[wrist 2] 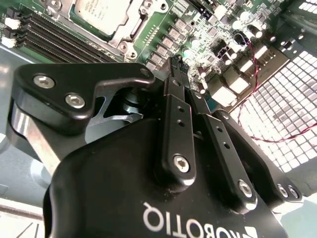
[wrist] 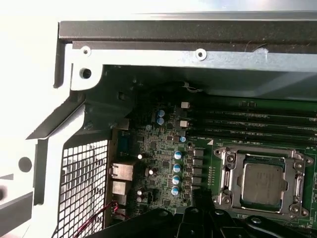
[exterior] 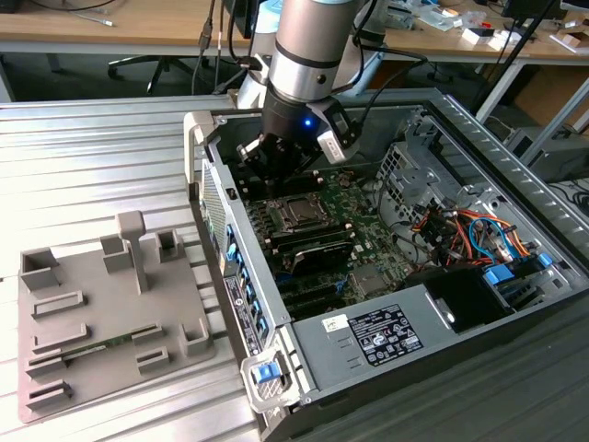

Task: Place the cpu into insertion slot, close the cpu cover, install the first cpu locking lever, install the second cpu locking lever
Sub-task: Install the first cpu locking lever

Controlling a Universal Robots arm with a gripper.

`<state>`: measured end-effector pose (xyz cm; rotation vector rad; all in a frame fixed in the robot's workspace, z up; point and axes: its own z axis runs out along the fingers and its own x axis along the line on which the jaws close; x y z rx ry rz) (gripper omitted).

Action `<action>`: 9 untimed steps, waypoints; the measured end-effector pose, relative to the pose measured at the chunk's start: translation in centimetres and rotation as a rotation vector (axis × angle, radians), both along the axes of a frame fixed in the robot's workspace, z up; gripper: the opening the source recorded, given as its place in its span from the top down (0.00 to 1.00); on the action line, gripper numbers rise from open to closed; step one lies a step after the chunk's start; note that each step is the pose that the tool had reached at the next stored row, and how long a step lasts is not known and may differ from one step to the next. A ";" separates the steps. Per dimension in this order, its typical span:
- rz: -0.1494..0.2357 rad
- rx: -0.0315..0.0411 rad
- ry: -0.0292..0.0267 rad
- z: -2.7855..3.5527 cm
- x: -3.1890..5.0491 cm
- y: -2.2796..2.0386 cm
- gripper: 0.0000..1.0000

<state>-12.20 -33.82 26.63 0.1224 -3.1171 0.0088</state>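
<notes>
The black two-fingered gripper (wrist 2: 174, 63) hangs over the green motherboard (wrist: 163, 148), its fingers pressed together on nothing. The small, flat, square, grey-topped cpu (wrist: 262, 184) sits in its socket near the fingertips, apart from them. The thin square silver metal cpu cover (wrist: 233, 183) lies flat around it.

The cpu (wrist: 263, 184) (grey top up) sits flat in its socket, cpu cover (wrist: 235, 183) framing it.
</notes>
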 end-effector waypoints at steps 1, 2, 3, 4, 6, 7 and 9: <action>0.000 0.0000 0.0000 0.00 -0.02 0.01 0.89; 0.000 -0.0001 0.0001 0.00 -0.04 0.02 0.89; 0.000 -0.0001 0.0001 0.00 -0.06 0.06 0.89; 0.000 0.0000 0.0000 0.00 -0.06 0.09 0.89; 0.000 0.0000 0.0000 0.00 -0.09 0.17 0.89; 0.000 0.0000 0.0000 0.00 -0.11 0.22 0.89; 0.000 0.0000 0.0000 0.00 -0.14 0.31 0.89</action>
